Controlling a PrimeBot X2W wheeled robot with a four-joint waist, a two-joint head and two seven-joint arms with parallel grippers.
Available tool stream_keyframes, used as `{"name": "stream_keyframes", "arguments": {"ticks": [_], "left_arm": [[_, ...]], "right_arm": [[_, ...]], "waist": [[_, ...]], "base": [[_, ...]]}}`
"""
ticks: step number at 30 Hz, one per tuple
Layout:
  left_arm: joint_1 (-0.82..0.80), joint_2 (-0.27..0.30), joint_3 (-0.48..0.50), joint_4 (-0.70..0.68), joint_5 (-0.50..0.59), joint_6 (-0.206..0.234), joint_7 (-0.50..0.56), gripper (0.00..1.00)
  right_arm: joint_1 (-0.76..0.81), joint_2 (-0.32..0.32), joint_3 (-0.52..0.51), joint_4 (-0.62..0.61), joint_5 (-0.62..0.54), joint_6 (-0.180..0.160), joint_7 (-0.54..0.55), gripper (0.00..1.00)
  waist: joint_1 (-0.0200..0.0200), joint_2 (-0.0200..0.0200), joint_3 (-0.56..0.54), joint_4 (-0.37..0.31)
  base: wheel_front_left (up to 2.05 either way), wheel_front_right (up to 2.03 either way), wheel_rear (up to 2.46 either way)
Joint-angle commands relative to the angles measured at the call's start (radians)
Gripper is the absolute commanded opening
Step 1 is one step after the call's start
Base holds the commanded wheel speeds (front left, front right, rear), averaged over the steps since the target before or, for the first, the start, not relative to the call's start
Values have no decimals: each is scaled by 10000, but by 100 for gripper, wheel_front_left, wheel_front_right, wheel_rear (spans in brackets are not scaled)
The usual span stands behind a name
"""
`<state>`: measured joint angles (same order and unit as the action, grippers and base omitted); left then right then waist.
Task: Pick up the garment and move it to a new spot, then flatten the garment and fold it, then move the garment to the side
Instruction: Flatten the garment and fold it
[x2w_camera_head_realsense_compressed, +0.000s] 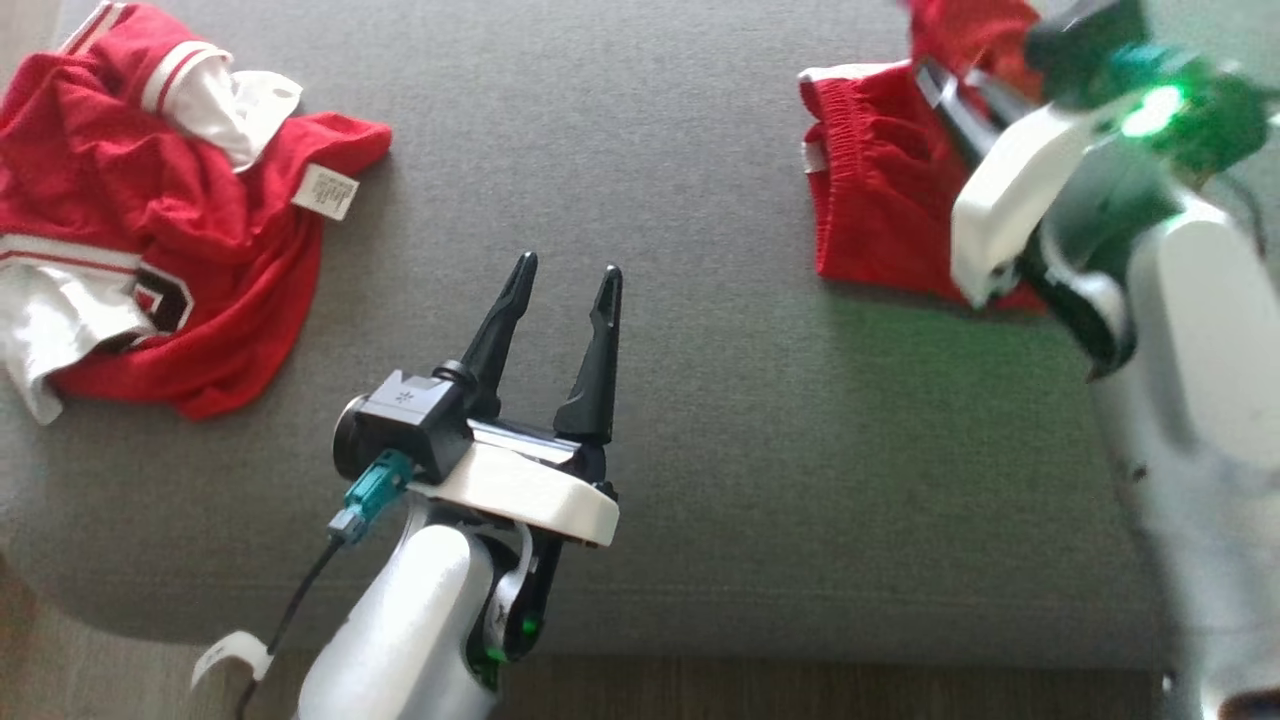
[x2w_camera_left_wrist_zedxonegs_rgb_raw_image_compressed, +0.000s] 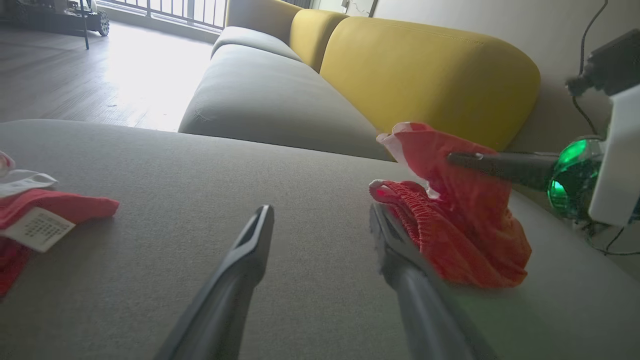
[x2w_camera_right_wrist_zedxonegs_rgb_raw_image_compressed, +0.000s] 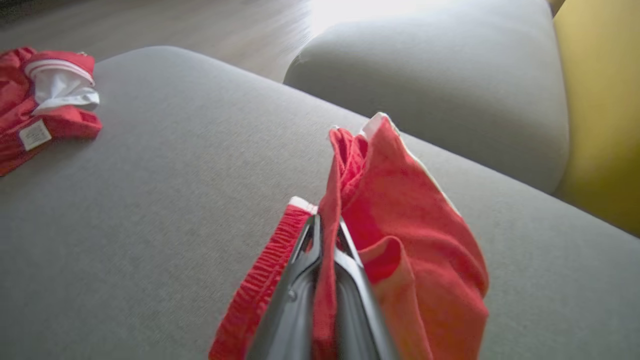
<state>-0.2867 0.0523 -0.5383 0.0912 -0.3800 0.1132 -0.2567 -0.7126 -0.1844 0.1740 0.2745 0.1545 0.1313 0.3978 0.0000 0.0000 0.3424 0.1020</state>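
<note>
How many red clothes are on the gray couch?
2. A crumpled red-and-white jersey lies at the robot's left. The red shorts are at its right, pinched in the right claw and partly lifted. The crumpled pile could hide another piece.

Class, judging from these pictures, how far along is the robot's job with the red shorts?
Done: the right gripper is shut on the red shorts. In hand: folding them; their waistband part lies flat on the grey cushion. To do: finishing the fold, setting aside. The left gripper is open, holding nothing.
</note>
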Motion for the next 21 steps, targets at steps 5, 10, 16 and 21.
{"name": "stream_keyframes", "arguments": {"ticks": [5,10,16,21], "left_arm": [[-107,-17,273,-321,-98,-32,-51,100],[-126,-18,199,-346,-174,36,-51,100],[-31,-19,203,-367,-202,124,-51,100],[146,-19,299,-455,-196,175,-51,100]], "right_arm": [[611,233,521,-879,80,-6,439,0],[990,504,600,-1080,115,-6,214,100],[1458,357,-293,-1648,135,-6,-243,100],[1886,-229,-1483,-1953,-98,-6,-510,100]], "waist": [[0,0,-4,146],[0,0,-78,163],[0,0,-312,102],[0,0,-381,-4]], "base": [[0,0,0],[0,0,0],[0,0,0],[0,0,0]]}}
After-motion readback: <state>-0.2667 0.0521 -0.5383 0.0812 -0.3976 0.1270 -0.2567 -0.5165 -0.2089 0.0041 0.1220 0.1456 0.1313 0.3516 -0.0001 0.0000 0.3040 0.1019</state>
